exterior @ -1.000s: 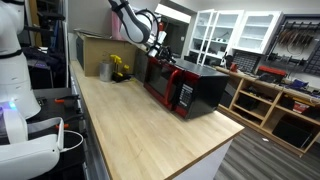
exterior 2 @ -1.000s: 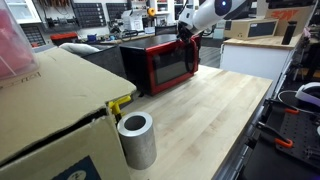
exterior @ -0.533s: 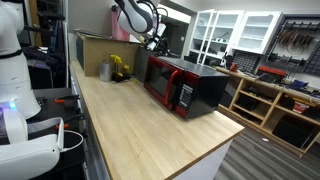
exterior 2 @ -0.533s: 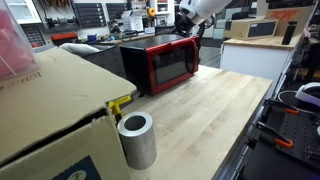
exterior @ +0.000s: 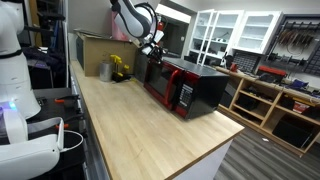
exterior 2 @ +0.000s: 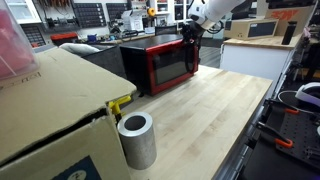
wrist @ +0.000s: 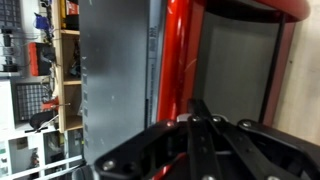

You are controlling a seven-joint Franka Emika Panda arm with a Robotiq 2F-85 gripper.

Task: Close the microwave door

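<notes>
The microwave [exterior: 190, 88] has a black casing and a red front and stands on the wooden counter; it also shows in an exterior view [exterior 2: 158, 60]. The microwave door [exterior 2: 168, 64], red-framed with a dark window, looks flush against the front in both exterior views [exterior: 160, 84]. My gripper [exterior: 152, 46] hangs just above the microwave's far top corner, near the door's edge [exterior 2: 190, 30]. In the wrist view the red door frame [wrist: 178, 60] and dark window fill the right part of the picture. My gripper's fingers [wrist: 203, 125] lie together with nothing between them.
A brown cardboard box [exterior: 98, 48] stands at the counter's back and is large in the near view [exterior 2: 50, 110]. A grey metal cylinder [exterior 2: 137, 140] and a yellow object [exterior 2: 120, 103] stand beside it. The wooden counter [exterior: 130, 130] ends in edges on both sides.
My gripper moved sideways above the microwave's corner and came down a little. The door looks the same throughout.
</notes>
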